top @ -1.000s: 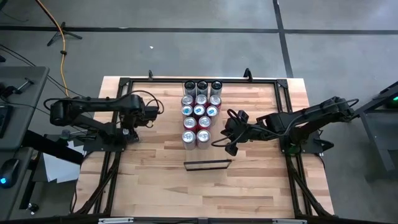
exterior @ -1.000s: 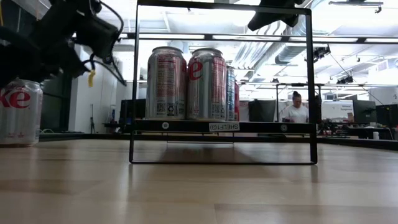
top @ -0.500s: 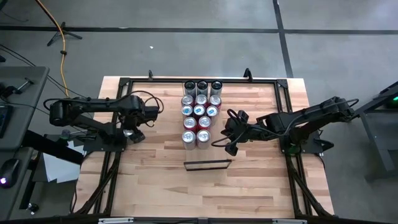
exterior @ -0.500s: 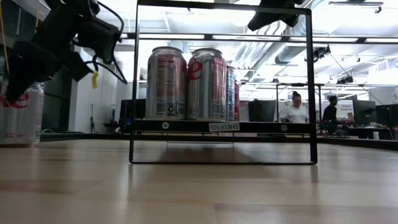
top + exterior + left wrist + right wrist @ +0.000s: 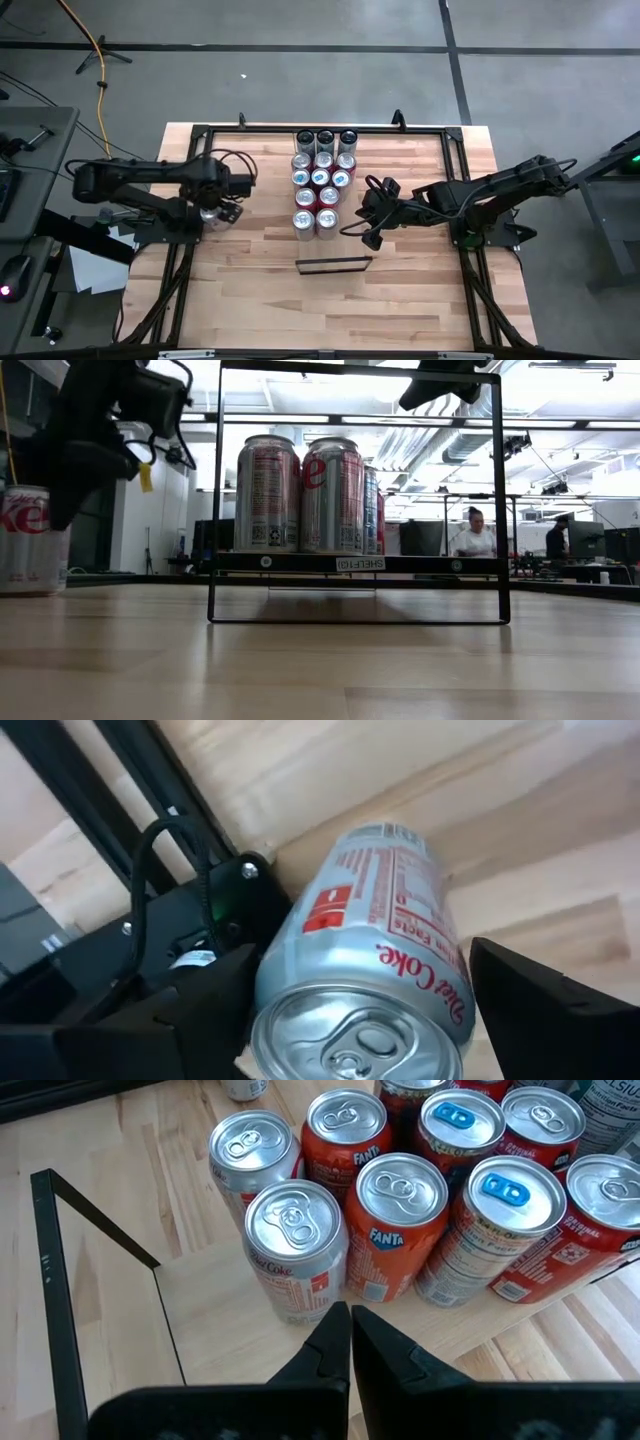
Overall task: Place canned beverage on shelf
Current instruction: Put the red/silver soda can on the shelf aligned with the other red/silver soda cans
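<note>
A silver Diet Coke can (image 5: pixel 385 930) stands upright on the tabletop near the table's left edge; it also shows in the low view (image 5: pixel 25 545). My left gripper (image 5: pixel 212 207) is open and slants down over the can, with one dark finger (image 5: pixel 200 1010) on each side of the can's top. A gap shows beside the other finger (image 5: pixel 545 1010). The shelf (image 5: pixel 335 264) is a narrow black-framed stand near the table's middle, also in the low view (image 5: pixel 355 563). My right gripper (image 5: pixel 370 235) is shut and empty, right of the cluster of cans.
Several upright cans (image 5: pixel 320 180), silver, orange and red, stand in rows on the shelf; they also show in the right wrist view (image 5: pixel 400 1190). A black tube frame (image 5: pixel 200 135) runs around the work area. People stand in the room behind the table (image 5: pixel 475 530).
My left gripper has gone toward the table's left and near edges and down, until its fingers stand on either side of the Diet Coke can. The can has stayed where it was. My right arm has kept still.
</note>
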Controlling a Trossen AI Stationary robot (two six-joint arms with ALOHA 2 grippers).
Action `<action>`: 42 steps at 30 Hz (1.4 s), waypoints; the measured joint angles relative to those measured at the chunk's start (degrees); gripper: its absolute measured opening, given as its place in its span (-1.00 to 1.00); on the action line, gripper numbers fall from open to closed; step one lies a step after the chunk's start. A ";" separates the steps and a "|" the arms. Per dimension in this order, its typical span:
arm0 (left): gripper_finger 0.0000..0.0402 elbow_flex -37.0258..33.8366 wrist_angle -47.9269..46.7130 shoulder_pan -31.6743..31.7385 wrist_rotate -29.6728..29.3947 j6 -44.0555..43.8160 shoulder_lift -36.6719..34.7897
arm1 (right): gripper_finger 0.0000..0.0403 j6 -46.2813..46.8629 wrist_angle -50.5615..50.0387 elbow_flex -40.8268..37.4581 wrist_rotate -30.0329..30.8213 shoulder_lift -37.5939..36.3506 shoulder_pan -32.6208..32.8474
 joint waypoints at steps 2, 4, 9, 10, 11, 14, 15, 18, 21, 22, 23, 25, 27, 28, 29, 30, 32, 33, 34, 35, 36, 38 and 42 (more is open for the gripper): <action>0.52 0.00 0.88 -1.36 -0.52 -4.16 -0.55 | -1.00 -0.06 0.00 0.00 0.00 0.00 0.00; 0.52 0.00 1.69 -2.69 -0.56 -7.60 -1.16 | -1.00 -0.19 -0.03 0.00 0.00 0.00 0.00; 0.52 0.00 1.58 -6.06 -0.58 -13.36 -1.19 | -1.00 -1.28 -0.13 0.00 -0.02 0.00 0.00; 0.52 0.00 1.58 -6.77 -0.56 -14.53 -1.19 | -1.00 -1.27 -0.13 0.00 -0.03 0.00 0.00; 0.52 0.00 1.60 -7.51 -0.56 -15.58 -1.19 | -1.00 -1.27 -0.13 0.00 -0.04 0.00 0.00; 0.52 0.00 1.60 -9.73 -0.56 -19.62 -1.19 | -1.00 -1.34 -0.13 0.00 -0.06 0.00 0.00; 0.52 0.00 1.65 -10.47 -0.56 -20.87 -1.19 | -1.00 -1.55 -0.13 0.00 -0.05 0.00 0.00; 0.52 0.00 3.09 -12.78 -0.55 -23.52 -1.19 | -1.00 -1.72 -0.13 0.00 -0.07 0.00 0.00; 0.52 0.00 6.44 -15.00 -0.12 -25.18 -1.19 | -1.00 -2.49 -0.13 0.00 -0.07 0.00 0.00; 0.52 0.00 7.69 -15.75 -0.09 -25.49 -1.19 | -1.00 -2.71 -0.13 0.00 -0.07 0.00 0.00; 0.52 0.00 8.89 -16.46 -0.08 -25.73 -1.19 | -1.00 -2.79 -0.13 0.00 -0.07 0.00 0.00; 0.52 0.00 11.20 -17.62 -0.01 -25.79 -1.19 | -1.00 -2.79 -0.13 0.00 -0.07 0.00 0.00; 0.52 0.00 13.04 -18.54 -0.01 -25.77 -1.19 | -1.00 -2.81 -0.13 0.00 -0.07 0.00 0.00; 0.52 0.00 13.98 -18.85 -0.03 -25.41 -1.16 | -1.00 -2.89 -0.14 0.00 -0.07 0.00 -0.03; 0.52 0.00 15.12 -19.09 -0.05 -24.45 -1.19 | -1.00 -3.09 -0.13 0.00 -0.07 0.00 -0.04; 0.52 0.00 16.53 -19.28 -0.07 -23.34 -1.19 | -1.00 -3.24 -0.13 0.00 -0.07 0.00 -0.04; 0.52 0.00 19.32 -19.49 -0.10 -20.50 -1.16 | -1.00 -3.24 -0.13 0.00 -0.07 0.00 -0.05; 0.52 0.00 20.67 -19.49 -0.12 -19.10 -1.16 | -1.00 -3.24 -0.13 0.00 -0.07 0.00 -0.11; 0.52 0.00 22.25 -19.49 -0.14 -17.49 -1.16 | -1.00 -3.23 -0.13 0.00 -0.07 0.00 -0.11; 0.52 0.00 24.00 -19.49 -0.09 -16.05 -1.16 | -1.00 -3.25 -0.13 0.00 -0.07 0.00 -0.11; 0.52 0.00 25.69 -19.47 0.11 -14.71 -1.16 | -1.00 -3.23 -0.13 0.00 -0.07 0.00 -0.11; 0.52 0.10 27.30 -19.47 1.27 -11.88 -1.16 | -1.00 -3.23 -0.13 0.00 -0.07 0.00 -0.11; 0.52 2.75 24.73 -19.38 2.90 -5.26 -1.15 | -1.00 -3.23 -0.13 0.00 -0.07 0.00 -0.11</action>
